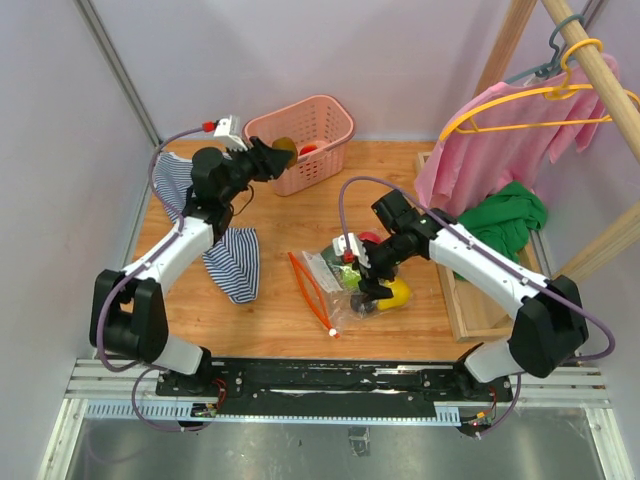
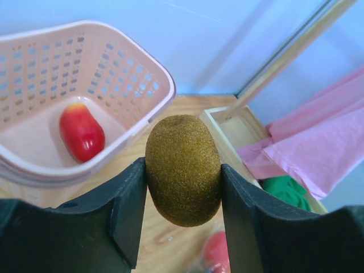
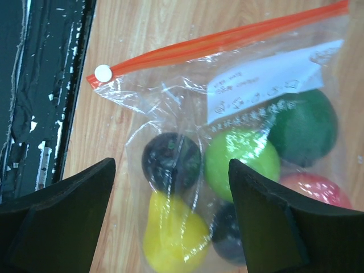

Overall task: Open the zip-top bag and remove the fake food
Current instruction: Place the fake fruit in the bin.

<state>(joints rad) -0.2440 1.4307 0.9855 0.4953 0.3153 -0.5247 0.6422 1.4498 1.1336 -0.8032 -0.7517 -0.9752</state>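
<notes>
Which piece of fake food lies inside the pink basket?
The red fruit. The brown kiwi is clamped in the left gripper; the rest sit in the zip-top bag.

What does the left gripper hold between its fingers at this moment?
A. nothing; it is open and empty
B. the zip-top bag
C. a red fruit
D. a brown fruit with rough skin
D: in the left wrist view the left gripper is shut on the brown fruit, its fingers pressed against the fruit's two sides, while the red fruit lies in the pink basket.
</notes>
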